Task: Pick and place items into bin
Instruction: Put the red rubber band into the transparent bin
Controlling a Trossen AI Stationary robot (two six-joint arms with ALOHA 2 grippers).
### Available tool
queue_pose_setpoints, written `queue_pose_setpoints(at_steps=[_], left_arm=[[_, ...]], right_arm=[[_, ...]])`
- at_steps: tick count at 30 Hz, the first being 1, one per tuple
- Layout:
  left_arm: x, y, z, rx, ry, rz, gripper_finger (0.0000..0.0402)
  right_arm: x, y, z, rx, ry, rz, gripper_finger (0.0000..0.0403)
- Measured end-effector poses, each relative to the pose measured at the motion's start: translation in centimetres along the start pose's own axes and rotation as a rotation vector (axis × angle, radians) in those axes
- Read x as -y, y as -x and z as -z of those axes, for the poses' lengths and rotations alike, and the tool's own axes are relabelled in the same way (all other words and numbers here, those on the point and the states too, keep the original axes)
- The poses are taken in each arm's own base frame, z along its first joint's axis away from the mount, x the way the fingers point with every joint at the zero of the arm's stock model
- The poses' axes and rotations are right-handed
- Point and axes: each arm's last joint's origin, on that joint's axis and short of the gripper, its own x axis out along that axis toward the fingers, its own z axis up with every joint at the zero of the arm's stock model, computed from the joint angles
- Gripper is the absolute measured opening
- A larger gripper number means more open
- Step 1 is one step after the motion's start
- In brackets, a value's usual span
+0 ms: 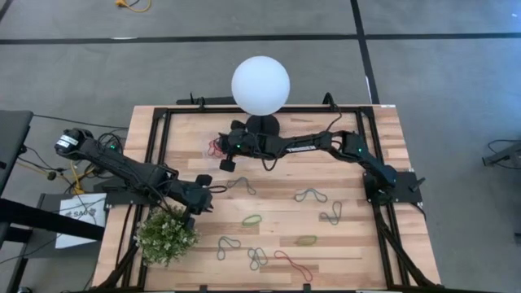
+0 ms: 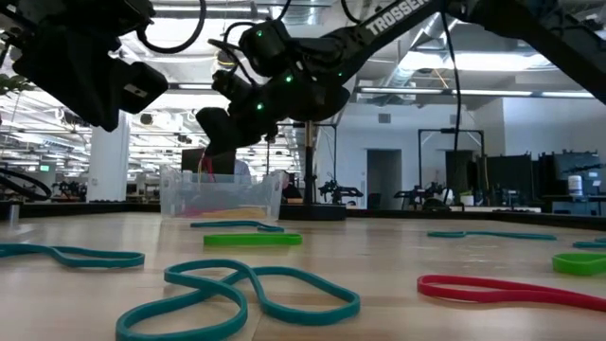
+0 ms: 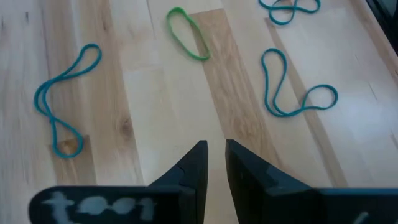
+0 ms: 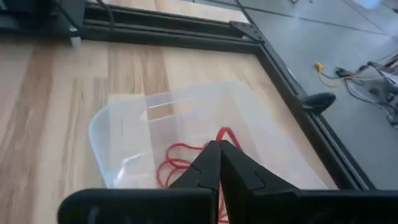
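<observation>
The clear bin [image 1: 209,146] [image 2: 222,194] [image 4: 186,121] stands on the table to the left of the lamp's base, with red bands [image 4: 177,163] lying in it. My right gripper [image 1: 225,156] [image 2: 210,140] [image 4: 219,148] hangs over the bin, shut on a red rubber band. My left gripper [image 1: 212,202] [image 3: 216,152] hovers above bare wood next to the plant, its fingers a narrow gap apart and holding nothing. Loose bands lie flat on the table: green [image 1: 252,220] [image 3: 186,34], teal [image 3: 62,99] [image 3: 298,93], red [image 1: 293,264] [image 2: 511,289]. My right gripper pinches a red rubber band's loop [image 4: 222,134] between its two fingertips, coming from above and slanting down over the bin. The band hangs slack below the fingers [image 2: 204,169] into the bin.
The white globe lamp [image 1: 260,85] on its black base [image 1: 262,124] stands just to the right of the bin. A green leafy plant [image 1: 165,236] sits at the near left, beside my left arm. A black frame [image 4: 186,28] rims the table. Bare wood lies among the bands mid-table.
</observation>
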Motion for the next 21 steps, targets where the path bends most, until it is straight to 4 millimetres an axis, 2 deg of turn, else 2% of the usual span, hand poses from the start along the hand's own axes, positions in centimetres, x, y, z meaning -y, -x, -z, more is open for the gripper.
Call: queue_pose_setpoints(at_steps=[10,21], left_arm=[[-0.1,0.0,0.0,0.004,-0.002,-0.047,0.0046],[-0.2,0.0,0.0,0.007,-0.003,-0.076,0.0046]], right_arm=[[-0.9,0.2,-0.3,0.017,-0.027,-0.07,0.0006],[-3.1,0.8,-0.3,-0.003,0.0,-0.188,0.0087]])
